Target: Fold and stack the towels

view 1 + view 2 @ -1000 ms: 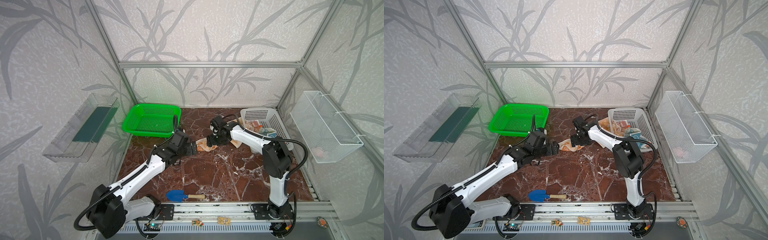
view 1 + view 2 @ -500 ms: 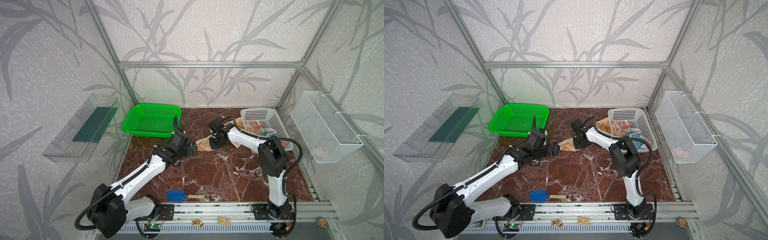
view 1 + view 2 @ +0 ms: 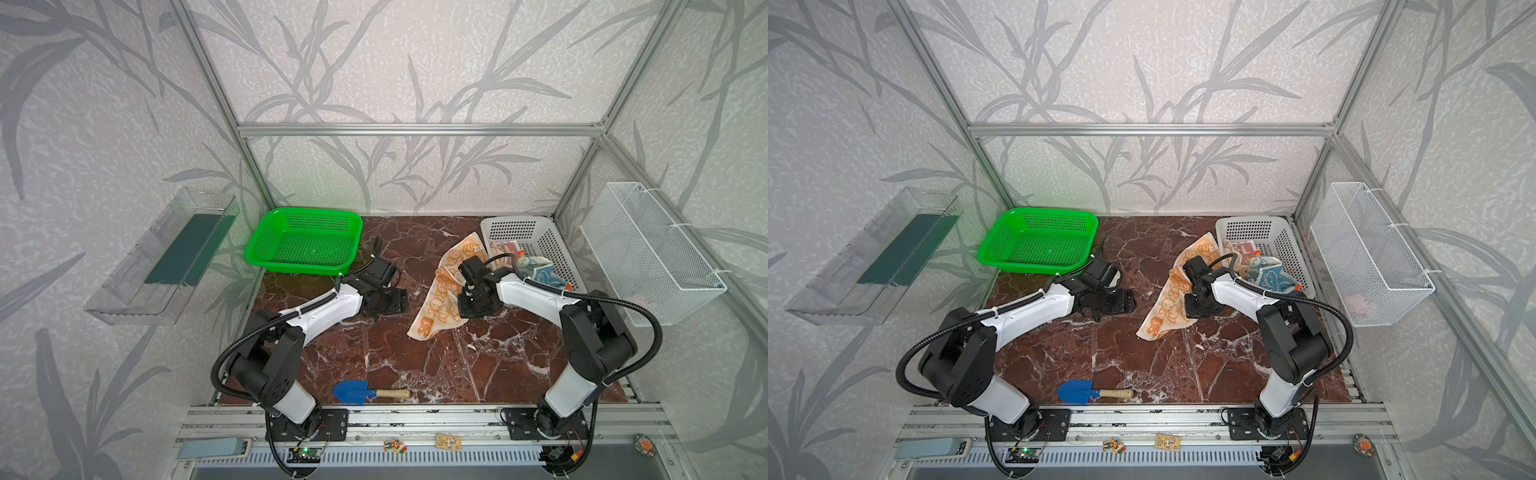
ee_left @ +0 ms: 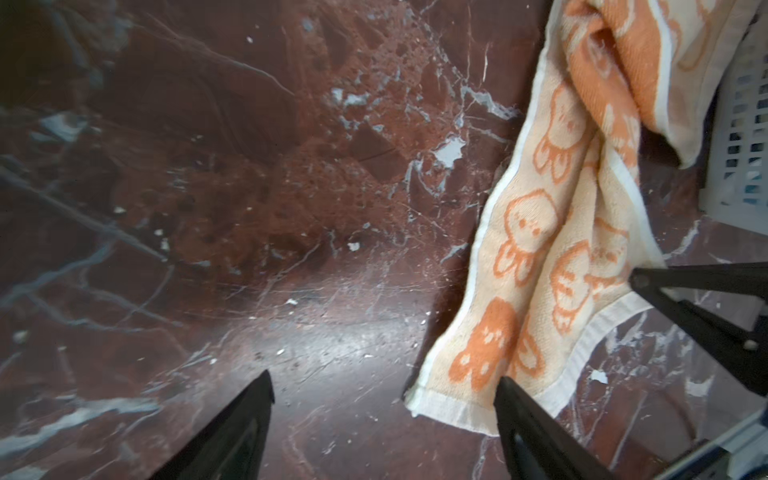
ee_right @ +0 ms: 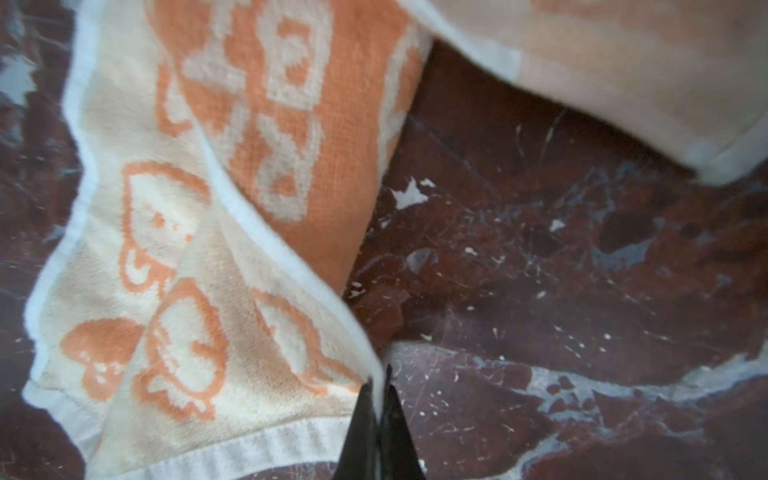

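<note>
Right end effector (image 5: pixel 379 395): fingers pressed together, clamped on the white hem of the cream terry towel with orange bunny faces (image 5: pixel 187 291). The grip is held low over the red-brown marble tabletop (image 3: pixel 415 365).
Left end effector (image 4: pixel 383 377): fingers held apart, nothing between them, pointed at bare marble. In the left wrist view one finger (image 4: pixel 523 419) is seen in front of the towel's lower corner. Contact cannot be told.
Orange-bunny towel, pose: crumpled into a long twisted strip on the tabletop, unfolded. An orange band with pale letters is seen among the folds in the right wrist view.
Orange-bunny towel, place: run from beside the far-left corner of the white perforated plastic basket (image 3: pixel 515 226) toward the front, between the two end effectors in both top views.
Second towel: a cream terry towel with blue bunny faces (image 3: pixel 538 270) is bunched in the white basket at its front rim.
Third towel: an orange-toned cloth (image 3: pixel 505 248) is lying deeper in the same basket, its pattern too small to read.
Green perforated plastic basket (image 3: pixel 307 216): set at the back left of the tabletop, well apart from the towels.
Small blue scoop with wooden handle (image 3: pixel 351 391): laid flat near the front edge, well apart from the towels.
</note>
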`<act>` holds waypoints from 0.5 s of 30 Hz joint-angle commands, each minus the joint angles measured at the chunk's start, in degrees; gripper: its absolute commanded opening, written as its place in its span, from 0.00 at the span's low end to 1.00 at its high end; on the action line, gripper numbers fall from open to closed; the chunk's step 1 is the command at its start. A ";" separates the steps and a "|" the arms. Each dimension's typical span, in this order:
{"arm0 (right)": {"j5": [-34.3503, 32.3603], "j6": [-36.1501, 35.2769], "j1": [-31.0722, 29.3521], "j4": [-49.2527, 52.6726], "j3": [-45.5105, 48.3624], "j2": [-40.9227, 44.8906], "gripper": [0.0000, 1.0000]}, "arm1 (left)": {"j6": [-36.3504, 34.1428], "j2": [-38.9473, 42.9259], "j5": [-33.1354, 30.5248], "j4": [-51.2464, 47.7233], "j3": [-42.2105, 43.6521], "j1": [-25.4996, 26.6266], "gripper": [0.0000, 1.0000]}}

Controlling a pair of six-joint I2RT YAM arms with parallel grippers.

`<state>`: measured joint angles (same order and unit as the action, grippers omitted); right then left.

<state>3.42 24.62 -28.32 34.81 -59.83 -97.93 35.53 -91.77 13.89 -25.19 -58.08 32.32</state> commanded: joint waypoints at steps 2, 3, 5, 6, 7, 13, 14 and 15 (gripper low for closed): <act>1.40 0.07 0.47 -2.61 1.15 2.20 0.04 | -1.90 -2.31 5.60 -2.39 -1.66 2.27 0.79; 1.69 0.15 0.62 -3.08 1.31 2.29 0.04 | -2.91 -2.87 6.03 -3.28 -1.83 3.09 0.78; 2.58 0.51 1.16 -4.11 1.28 2.34 0.04 | -4.40 -3.72 5.36 -5.28 -2.05 4.92 0.78; 2.81 0.68 1.32 -4.34 1.01 2.21 0.04 | -4.86 -4.13 5.05 -6.00 -2.03 5.48 0.78; 3.10 0.94 1.46 -4.78 0.61 1.95 0.04 | -5.02 -4.47 4.70 -6.65 -1.96 6.15 0.77; 5.08 2.70 1.58 -6.40 -3.79 -2.46 0.01 | -4.52 -6.76 2.63 -8.35 -1.52 7.43 0.70; 5.34 2.96 1.68 -6.67 -4.62 -3.08 0.00 | -4.29 -7.08 2.56 -8.40 -1.53 7.50 0.68; 5.58 3.06 1.65 -6.57 -5.32 -3.57 0.00 | -4.08 -7.32 2.47 -8.47 -1.51 7.61 0.67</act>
<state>7.51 26.39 -26.87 29.54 -62.70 -99.81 31.62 -98.15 17.61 -31.18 -58.59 39.90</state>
